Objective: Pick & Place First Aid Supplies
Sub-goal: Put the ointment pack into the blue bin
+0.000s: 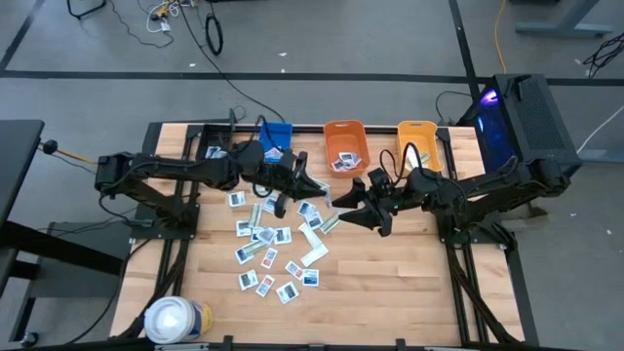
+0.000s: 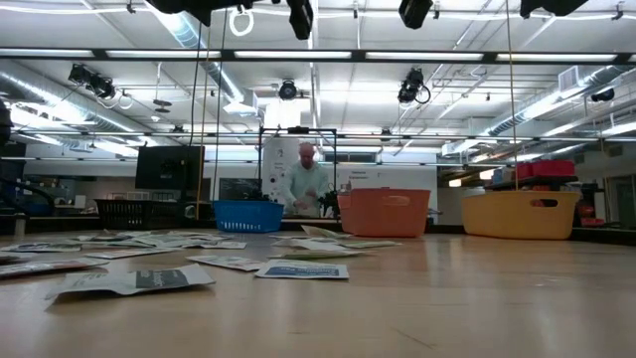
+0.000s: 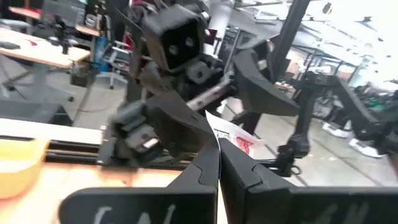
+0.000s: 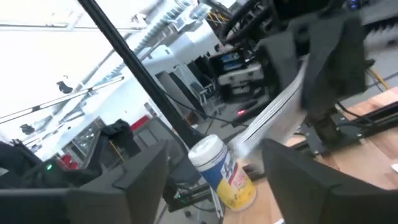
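Many first aid supplies [image 1: 268, 239], small white packets with blue or red print, lie flat and scattered on the wooden table's left half [image 2: 149, 278]. Above the table's middle, my left gripper [image 1: 320, 187] [image 3: 217, 155] is shut on one white packet with red print [image 3: 233, 137]. My right gripper [image 1: 343, 200] [image 4: 217, 149] faces it, open, with one finger on either side of the packet's free end [image 4: 273, 118] and not touching it. Dark parts of both grippers show at the top edge of the low view. My left gripper pinches one end of the white, red-printed packet [image 3: 222, 138] between its two fingertips. The fingers lie level and point toward the table's right side. The packet sticks out beyond the fingertips toward my right gripper, lifted clear of the table, and shows edge-on and slanted in the right wrist view.
A blue bin [image 1: 276, 136], an orange bin [image 1: 343, 144] holding some packets and a yellow bin [image 1: 418, 139] stand in a row along the far edge. A large white tub with a yellow-blue band [image 1: 175, 320] stands at the near left corner. A person [image 2: 305, 184] is in the room behind.
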